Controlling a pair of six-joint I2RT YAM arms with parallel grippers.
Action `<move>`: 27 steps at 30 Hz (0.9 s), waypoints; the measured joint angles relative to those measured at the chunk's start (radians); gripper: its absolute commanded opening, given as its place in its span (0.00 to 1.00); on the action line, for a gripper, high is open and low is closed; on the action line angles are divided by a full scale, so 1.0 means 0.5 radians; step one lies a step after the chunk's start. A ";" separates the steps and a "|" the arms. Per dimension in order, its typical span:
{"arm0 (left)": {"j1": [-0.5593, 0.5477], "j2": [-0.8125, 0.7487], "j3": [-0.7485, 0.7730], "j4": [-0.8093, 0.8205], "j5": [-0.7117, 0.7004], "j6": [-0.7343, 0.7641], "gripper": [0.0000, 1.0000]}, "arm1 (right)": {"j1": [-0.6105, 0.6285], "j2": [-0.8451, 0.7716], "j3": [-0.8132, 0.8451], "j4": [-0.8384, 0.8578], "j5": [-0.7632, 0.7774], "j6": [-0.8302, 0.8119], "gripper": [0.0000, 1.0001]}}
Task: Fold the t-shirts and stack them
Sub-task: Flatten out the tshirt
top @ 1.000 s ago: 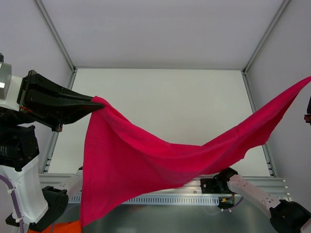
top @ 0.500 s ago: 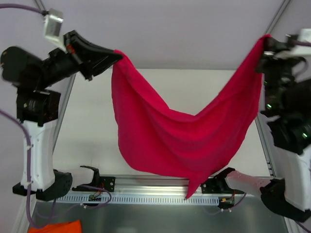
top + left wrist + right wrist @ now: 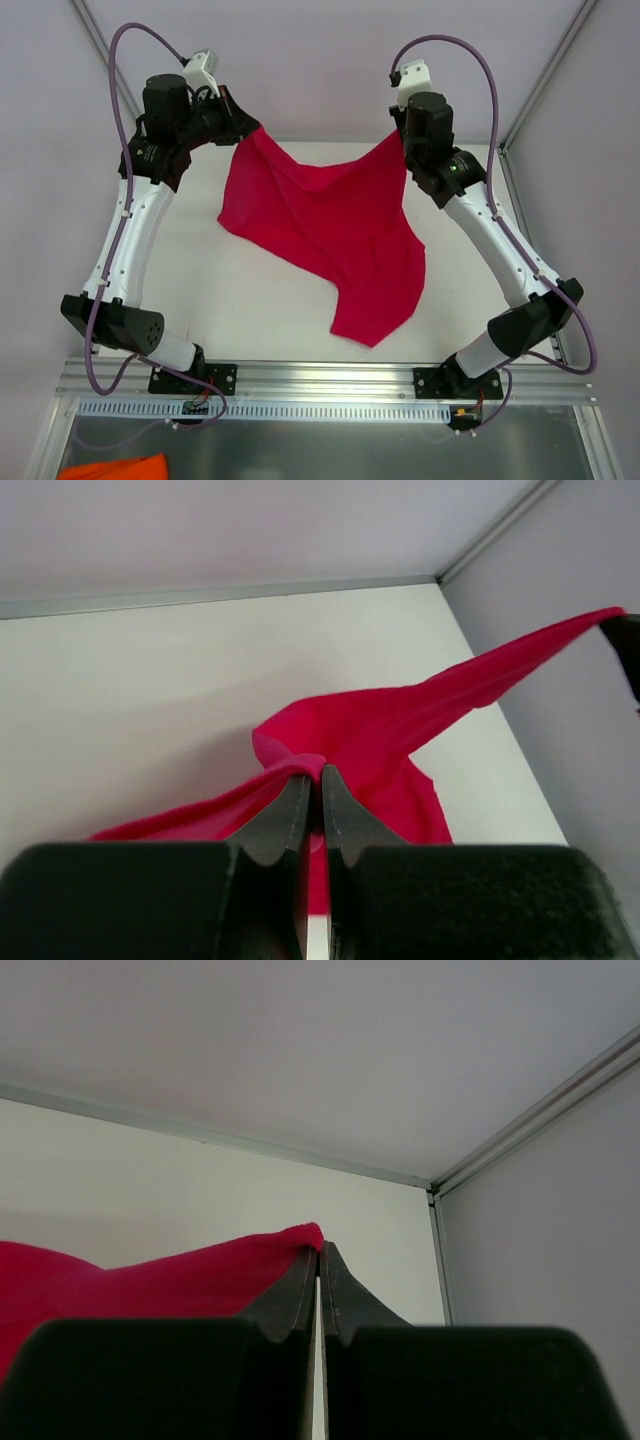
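Observation:
A crimson-red t-shirt (image 3: 330,225) is stretched over the far half of the white table (image 3: 250,300), its lower end trailing towards the near right. My left gripper (image 3: 255,127) is shut on one upper corner of it, and the bunched cloth sits pinched at the fingertips in the left wrist view, gripper (image 3: 312,772), t-shirt (image 3: 400,725). My right gripper (image 3: 398,135) is shut on the other upper corner. In the right wrist view the red t-shirt (image 3: 150,1275) runs off to the left from the closed tips of that gripper (image 3: 320,1250).
Both arms reach far out over the table towards the back wall. Grey enclosure walls and metal frame rails (image 3: 510,140) bound the table at the back and sides. An orange cloth (image 3: 115,467) lies below the near rail at bottom left.
Both arms have swung from high near the camera out to the far side of the table. The shirt went from hanging in the air to hanging lower over the tabletop.

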State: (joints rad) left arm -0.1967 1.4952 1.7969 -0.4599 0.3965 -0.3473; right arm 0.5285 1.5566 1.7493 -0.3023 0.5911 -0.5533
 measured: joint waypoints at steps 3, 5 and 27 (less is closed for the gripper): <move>0.000 -0.020 -0.066 0.003 -0.167 0.022 0.00 | 0.000 0.004 0.000 0.055 0.108 -0.002 0.01; 0.000 -0.037 -0.126 0.000 -0.297 0.032 0.00 | 0.000 0.007 -0.004 0.101 0.200 -0.011 0.01; -0.093 -0.111 0.369 0.027 -0.133 -0.021 0.00 | 0.102 -0.127 0.142 0.356 0.388 -0.175 0.01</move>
State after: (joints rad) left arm -0.2432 1.4399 1.9816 -0.4465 0.3302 -0.3576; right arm 0.5797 1.4929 1.8202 -0.1246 0.7853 -0.6407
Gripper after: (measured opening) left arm 0.030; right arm 0.015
